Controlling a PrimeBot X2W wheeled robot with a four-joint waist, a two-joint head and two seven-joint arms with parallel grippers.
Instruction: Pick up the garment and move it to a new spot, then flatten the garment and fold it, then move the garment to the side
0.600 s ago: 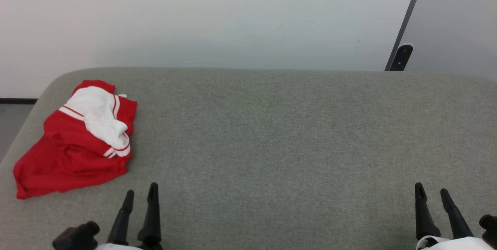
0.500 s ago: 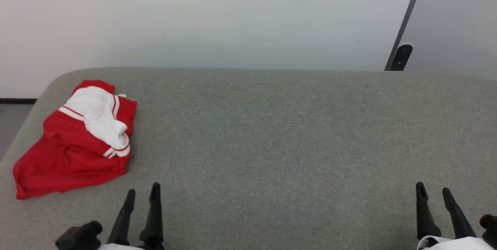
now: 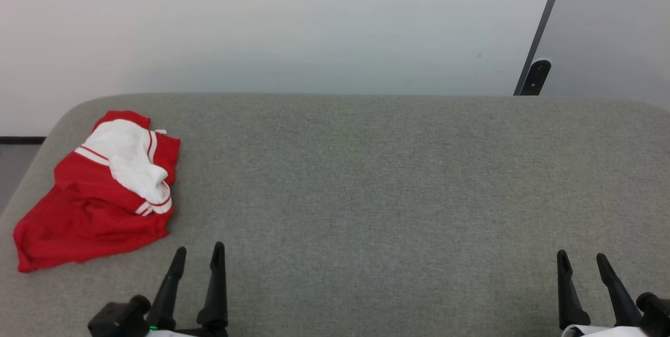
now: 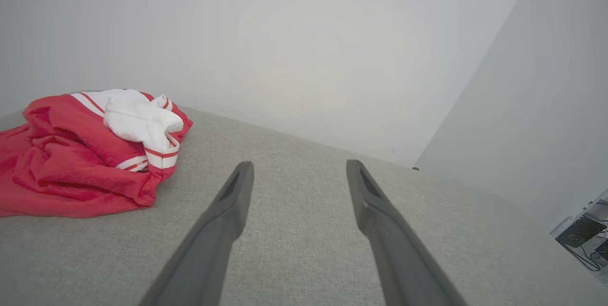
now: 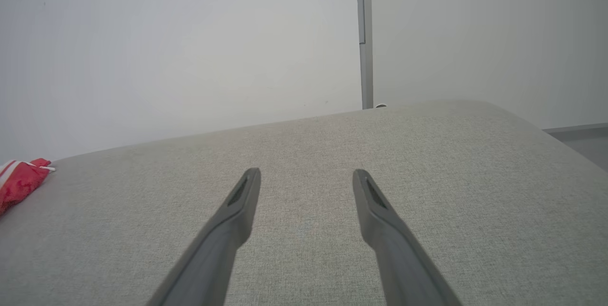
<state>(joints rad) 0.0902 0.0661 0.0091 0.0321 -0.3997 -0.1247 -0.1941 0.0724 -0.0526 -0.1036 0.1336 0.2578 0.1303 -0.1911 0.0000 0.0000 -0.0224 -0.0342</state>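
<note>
1. The red-and-white garment (image 3: 94, 206) lies crumpled at the left end of the grey fabric-covered tabletop (image 3: 366, 180).
2. The left tool (image 3: 199, 246) hovers near the garment's right edge, fingers apart and holding nothing.
3. The right tool (image 3: 581, 254), fingers likewise spread and empty, sits well apart at the tabletop's right end.

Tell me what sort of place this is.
Probably an indoor test room or lab rather than a home: a grey fabric-covered work surface stands against a bare white wall, with a crumpled red-and-white garment at its left end. Some electronics with loose cables sit off its edge.
</note>
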